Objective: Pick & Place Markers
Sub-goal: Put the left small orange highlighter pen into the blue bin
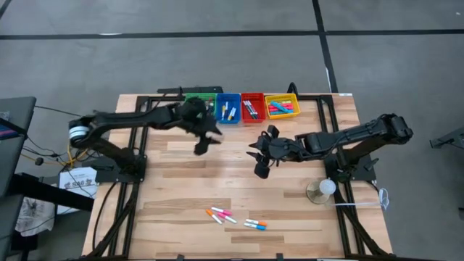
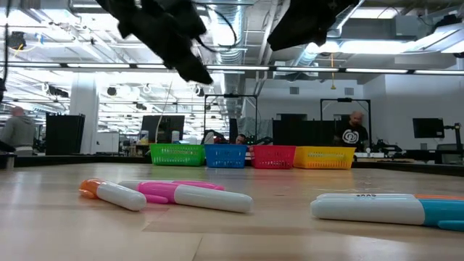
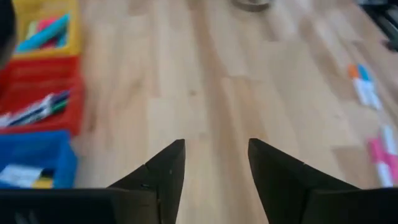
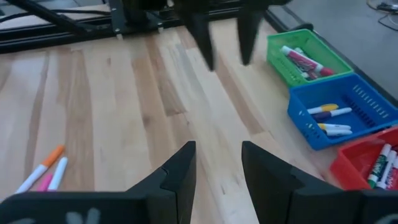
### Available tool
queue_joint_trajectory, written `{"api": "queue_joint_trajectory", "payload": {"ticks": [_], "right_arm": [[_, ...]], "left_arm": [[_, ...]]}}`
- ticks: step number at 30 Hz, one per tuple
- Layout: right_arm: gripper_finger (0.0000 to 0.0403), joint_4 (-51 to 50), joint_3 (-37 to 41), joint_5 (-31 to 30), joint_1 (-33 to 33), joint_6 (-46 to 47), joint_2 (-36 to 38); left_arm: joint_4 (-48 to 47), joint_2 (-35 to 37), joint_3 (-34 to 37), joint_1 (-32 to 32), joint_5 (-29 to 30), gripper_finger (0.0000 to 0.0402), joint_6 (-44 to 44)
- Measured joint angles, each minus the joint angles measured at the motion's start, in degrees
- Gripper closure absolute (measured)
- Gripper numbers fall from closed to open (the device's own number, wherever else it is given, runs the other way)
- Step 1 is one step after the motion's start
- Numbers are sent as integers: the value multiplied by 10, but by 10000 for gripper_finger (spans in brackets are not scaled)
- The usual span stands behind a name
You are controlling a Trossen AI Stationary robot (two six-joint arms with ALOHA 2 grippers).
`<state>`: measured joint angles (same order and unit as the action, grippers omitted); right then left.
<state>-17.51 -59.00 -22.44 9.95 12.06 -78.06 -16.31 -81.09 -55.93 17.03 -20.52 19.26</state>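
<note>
Overhead and tabletop-level views both show, perhaps, four bins [image 1: 242, 107].

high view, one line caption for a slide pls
Both open end effectors, left and right, hover empty between four bins and loose markers.

No text, label or number can be read anywhere. The marker [image 2: 384, 209] lying nearest in the low view carries a small dark print on its white barrel, too small to make out. The markers in the red bin [image 4: 373, 165] show dark label bands, also illegible.
</note>
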Motion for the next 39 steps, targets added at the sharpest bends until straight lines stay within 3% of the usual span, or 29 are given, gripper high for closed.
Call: {"api": "queue_joint_trajectory", "payload": {"ticks": [12,20,25,33,39], "right_arm": [[285,0,0,1,38,40,0],[285,4,0,1,51,88,0],[285,5,0,4,69,90,0],[285,5,0,155,115,30,0],[285,3,0,169,156,29,0]], "left_arm": [[5,119,165,-173,14,241,48],[92,114,222,-308,114,261,39],[133,108,230,-335,151,262,-4],[153,108,230,-356,152,263,-46],[185,81,230,-382,162,263,-71]]}}
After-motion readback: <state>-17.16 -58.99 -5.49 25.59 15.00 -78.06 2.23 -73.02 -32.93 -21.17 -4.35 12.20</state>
